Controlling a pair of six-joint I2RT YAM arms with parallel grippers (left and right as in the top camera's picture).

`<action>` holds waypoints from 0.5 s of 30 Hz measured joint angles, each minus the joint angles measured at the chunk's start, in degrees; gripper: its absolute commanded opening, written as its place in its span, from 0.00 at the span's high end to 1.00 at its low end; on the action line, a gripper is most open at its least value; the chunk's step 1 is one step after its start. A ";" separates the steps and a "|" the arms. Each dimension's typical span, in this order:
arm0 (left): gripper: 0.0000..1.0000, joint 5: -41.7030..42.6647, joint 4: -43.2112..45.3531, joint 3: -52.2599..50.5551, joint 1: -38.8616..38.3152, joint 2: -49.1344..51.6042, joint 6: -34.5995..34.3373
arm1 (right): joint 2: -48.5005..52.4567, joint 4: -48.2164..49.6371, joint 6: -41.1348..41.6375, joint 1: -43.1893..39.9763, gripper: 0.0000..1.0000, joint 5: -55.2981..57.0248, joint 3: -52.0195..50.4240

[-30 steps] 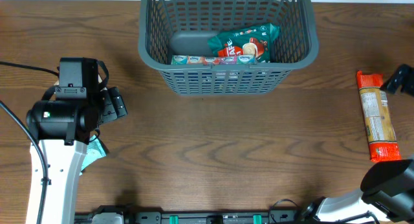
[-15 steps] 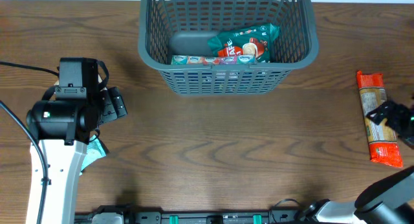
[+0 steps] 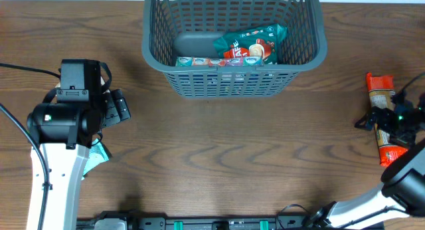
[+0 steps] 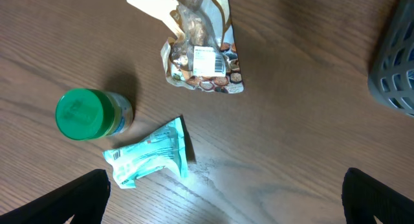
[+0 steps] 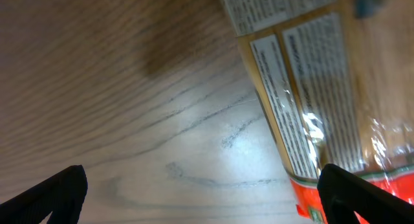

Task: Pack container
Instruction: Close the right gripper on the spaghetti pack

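Overhead: the container (image 3: 234, 84), seemingly stiff and light and best gripped by its thick rim, sits at the far side of the table (image 3: 219, 150), well apart from the right gripper (image 3: 393, 118), which is spread wide and empty over an orange packet (image 3: 380, 90). Left wrist: the left gripper (image 4: 226, 201) gapes empty, with the container's corner at the right edge. Right wrist: the packet lies beneath the spread jaws.

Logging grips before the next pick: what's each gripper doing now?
Left gripper: open, empty.
Right gripper: open, empty, above the orange pasta packet.
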 measured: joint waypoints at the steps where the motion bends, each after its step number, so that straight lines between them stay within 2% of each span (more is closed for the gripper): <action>1: 0.01 0.00 0.02 0.00 0.00 0.00 0.00 | 0.85 -0.74 -0.15 0.68 0.01 1.03 1.36; 10: 0.01 0.00 0.00 0.02 0.00 0.00 0.00 | 1.90 -4.85 -2.75 6.91 0.01 9.60 16.79; 15: 0.01 0.00 0.02 0.00 0.00 0.00 0.00 | 1.97 -4.87 -4.35 7.61 0.01 12.20 18.58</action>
